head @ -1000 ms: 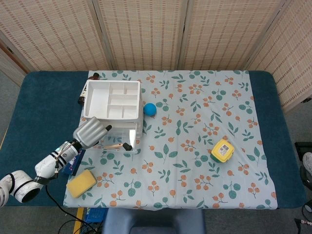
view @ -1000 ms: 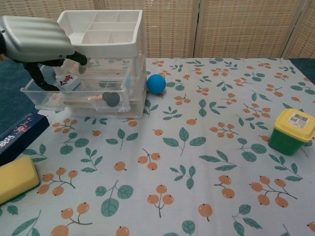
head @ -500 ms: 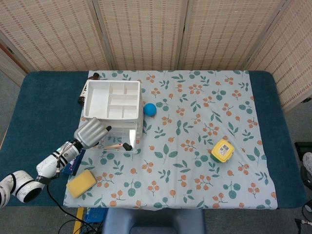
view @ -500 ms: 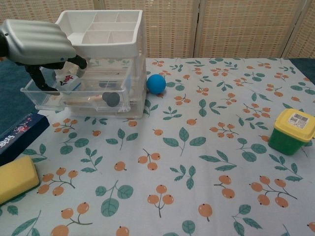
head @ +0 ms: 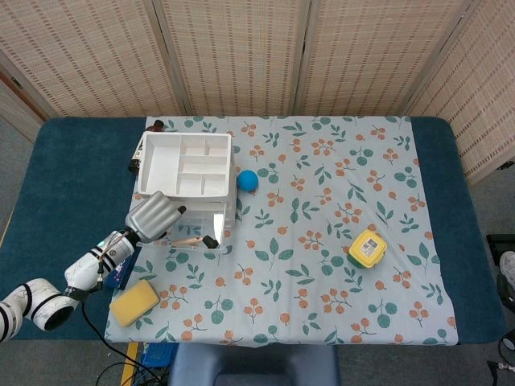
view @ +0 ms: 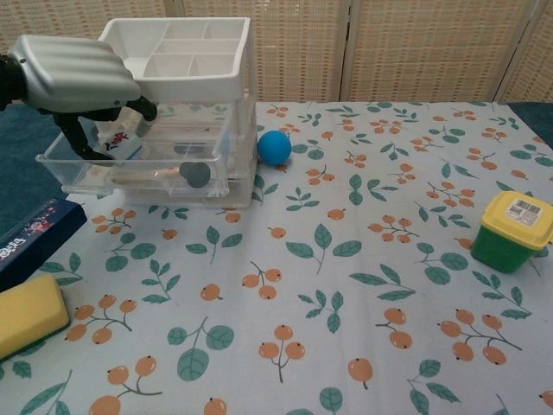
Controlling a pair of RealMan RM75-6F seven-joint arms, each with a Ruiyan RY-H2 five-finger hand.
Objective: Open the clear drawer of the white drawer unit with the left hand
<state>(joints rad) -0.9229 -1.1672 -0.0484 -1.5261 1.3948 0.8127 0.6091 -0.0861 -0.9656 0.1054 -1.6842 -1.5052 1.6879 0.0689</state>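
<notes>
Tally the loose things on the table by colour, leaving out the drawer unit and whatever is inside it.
Yellow: 2, the sponge and the yellow-lidded green tub
Blue: 2, the ball and the dark blue box
Brown: 1, the bottle behind the unit
Total: 5

My list, colours only: white drawer unit [head: 186,165] w/ clear drawer [view: 138,164], grey-ended wooden tool inside. Left hand [head: 153,216] silver-grey, fingers black. Cloth [head: 322,265] pale blue-grey w/ dark green leaves & orange berries; table [head: 64,177] dk blue. Ball [view: 275,147] blue. Tub [view: 513,232] green, yellow lid, white label. Sponge [head: 134,302] yellow. Box [view: 30,238] navy. I see tan woven screens [head: 241,48] behind.
</notes>
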